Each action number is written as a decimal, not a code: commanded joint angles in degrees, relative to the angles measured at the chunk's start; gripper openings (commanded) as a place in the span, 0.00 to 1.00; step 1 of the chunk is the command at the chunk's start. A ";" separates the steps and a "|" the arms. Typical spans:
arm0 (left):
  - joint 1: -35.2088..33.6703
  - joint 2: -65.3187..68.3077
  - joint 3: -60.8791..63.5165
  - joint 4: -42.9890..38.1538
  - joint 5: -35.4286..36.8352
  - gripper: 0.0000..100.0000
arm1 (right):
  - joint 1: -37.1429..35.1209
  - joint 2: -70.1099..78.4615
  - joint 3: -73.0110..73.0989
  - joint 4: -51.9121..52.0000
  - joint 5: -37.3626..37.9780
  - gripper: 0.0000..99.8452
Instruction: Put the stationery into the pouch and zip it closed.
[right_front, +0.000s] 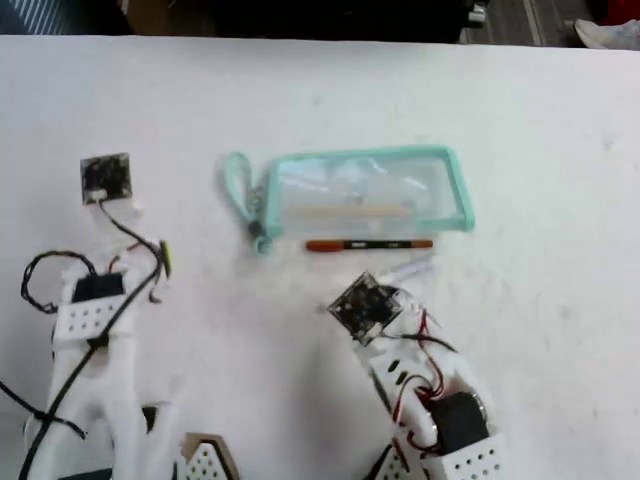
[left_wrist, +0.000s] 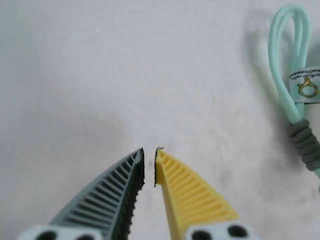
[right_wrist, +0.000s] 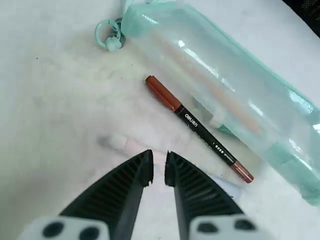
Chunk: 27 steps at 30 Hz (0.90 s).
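White table (right_front: 520, 110), matte, with faint grey smudges near the middle. Beyond its far edge: dark strip (right_front: 320, 15), brown patch (right_front: 160, 12), blue striped patch (right_front: 40, 14) at one corner.

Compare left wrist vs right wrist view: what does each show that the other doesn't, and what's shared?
Left wrist: a mint loop strap with a tag, off to the side of the grey-and-yellow left end effector. Right wrist: the clear pouch with stationery inside, its zipper ring, the pen lying beside it on the table, and the black right end effector. Shared: white table, and each end effector's fingers nearly together, holding nothing.
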 joint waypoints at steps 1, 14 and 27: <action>-1.54 -7.87 2.11 -1.49 4.66 0.07 | -0.84 3.91 -8.00 1.10 0.53 0.05; -1.36 -27.30 12.84 -3.43 5.89 0.07 | -9.45 49.71 -35.96 -0.92 0.09 0.05; -6.81 -48.13 22.51 -3.78 14.42 0.08 | -21.93 97.10 -80.53 3.91 -2.73 0.09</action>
